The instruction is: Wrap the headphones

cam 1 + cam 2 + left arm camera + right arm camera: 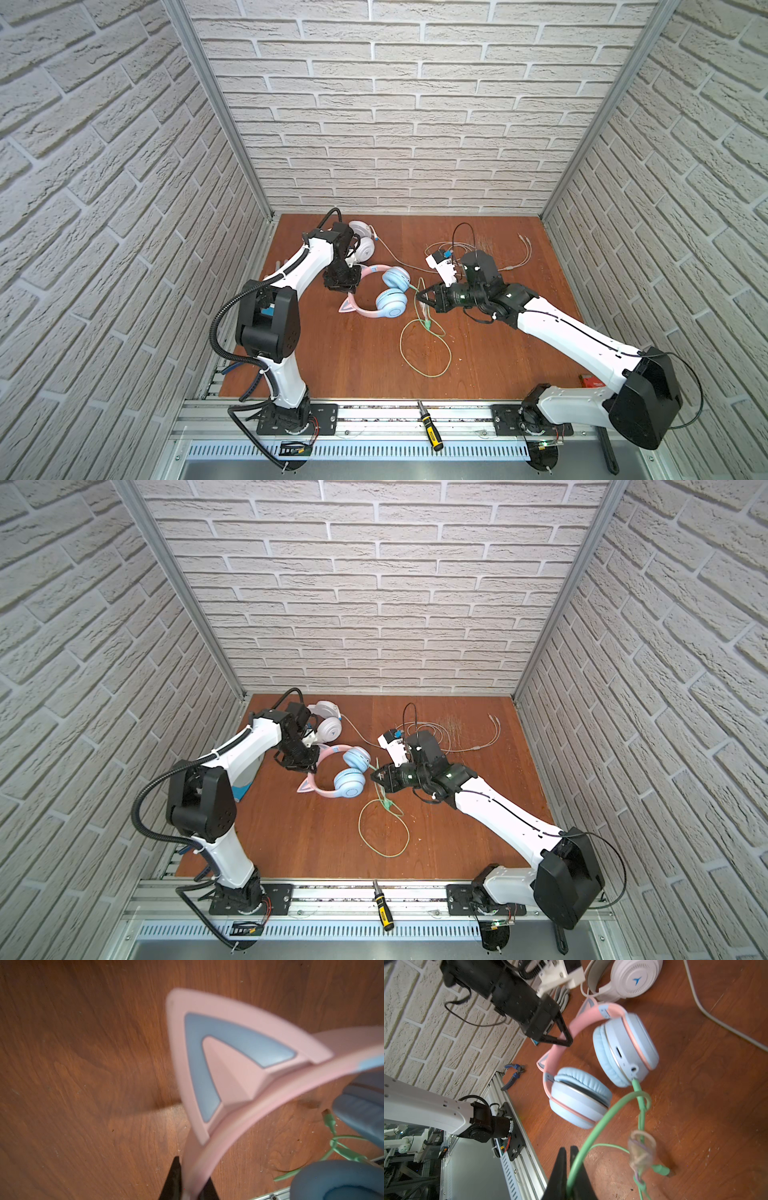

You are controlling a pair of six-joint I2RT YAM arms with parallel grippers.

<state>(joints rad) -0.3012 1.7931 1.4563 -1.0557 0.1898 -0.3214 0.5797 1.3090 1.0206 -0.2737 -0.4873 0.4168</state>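
Clamping the left gripper [351, 286] narrowly on the pink-banded cat-ear headphones [391, 300] with light-blue cups, squeezing the pink band just beside one pink-and-blue cat ear [228, 1059]. Showing in the left wrist view as two black fingers [173, 1180] pressing on either side of that band. Held up left of centre above the brown wooden desk [332, 365] in both top views, with both cups turned toward the right arm.

Pinching the right gripper [420, 296] shut on the thin green cable [427, 323], just beside the blue cups. Running, in the right wrist view, from the green plug [637, 1085] in one cup's jack, curling into a small loop, then passing between the closed black fingers [560, 1172]. Trailing onward as a loose ring on the desk toward the front rail. Carrying a translucent elastic band [641, 1153] hanging on the cable near its free plug.

Lying behind the left gripper, near the back wall and just beside the pink band: all-white over-ear headphones [365, 246]. Snaking from them across the desk, a white cable [724, 1024], ending in a loose tangle behind the right arm.

Resting across the aluminium front rail: a yellow-and-black screwdriver [430, 428]. Lying at the desk's left edge by the rail: blue-handled pliers [512, 1076].
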